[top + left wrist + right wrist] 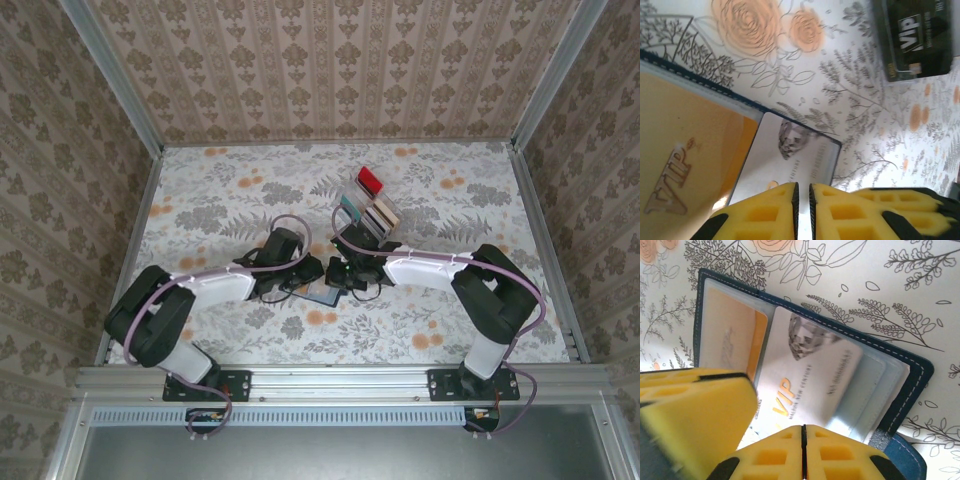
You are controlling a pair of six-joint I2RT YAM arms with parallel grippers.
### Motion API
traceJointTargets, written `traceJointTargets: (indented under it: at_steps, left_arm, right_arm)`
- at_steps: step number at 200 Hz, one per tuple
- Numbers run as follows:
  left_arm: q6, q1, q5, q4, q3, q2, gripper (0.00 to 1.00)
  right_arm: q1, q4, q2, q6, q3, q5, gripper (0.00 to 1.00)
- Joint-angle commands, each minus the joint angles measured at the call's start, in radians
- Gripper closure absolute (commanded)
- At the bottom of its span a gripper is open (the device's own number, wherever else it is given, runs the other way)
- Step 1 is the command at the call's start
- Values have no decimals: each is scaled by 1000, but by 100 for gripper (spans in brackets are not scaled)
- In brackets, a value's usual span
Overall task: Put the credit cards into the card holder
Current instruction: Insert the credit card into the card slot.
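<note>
The card holder [318, 297] lies open on the flowered table between both grippers; its navy rim [912, 367] frames pale pockets. A tan-orange credit card [730, 337] [685, 145] sits in the left pocket. A white-grey VIP credit card [815, 370] [795, 155] lies partly inside the right pocket. My right gripper [803, 427] [345, 275] is shut, its tips at that card's near edge. My left gripper [802, 186] [318, 272] hovers over the same card, jaws a narrow slit apart with nothing between them; one of its fingers [690, 420] covers the card's left corner. A dark VIP credit card [917, 37] stands in a clear slotted rack.
A clear slotted rack [368, 212] with several cards, a red one [370, 180] at its far end, stands just behind the grippers. Patterned walls and metal rails [135, 235] enclose the table on three sides.
</note>
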Motion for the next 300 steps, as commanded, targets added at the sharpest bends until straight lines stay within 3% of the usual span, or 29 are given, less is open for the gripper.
traceJointTargets:
  at_steps: [1,28,55,72,151,232,249,300]
  left_arm:
    - [59,22,-70,-98,2,-68,81]
    - [77,80,-52,-144,-1,-65,81]
    - [124,104,-18,-165,15,-40,80]
    - [165,104,32,-156,24,-28,75]
    - [213,98,189,-96,48,74,62]
    - [242,82,194,-139,83,102,63]
    - [245,79,169,-168,89,104,57]
    - [301,65,98,-272,131,117,54]
  right_arm:
    - [5,39,0,33,-7,-11,88]
    - [5,64,12,52,-12,-18,84]
    - [8,-27,15,69,10,53,76]
    - [7,-61,6,78,9,85,76]
    - [8,-48,72,84,-3,75,88]
    - [9,-86,111,80,-27,109,91]
    - [8,-86,113,80,-24,111,91]
    - [8,-102,115,71,-16,125,92]
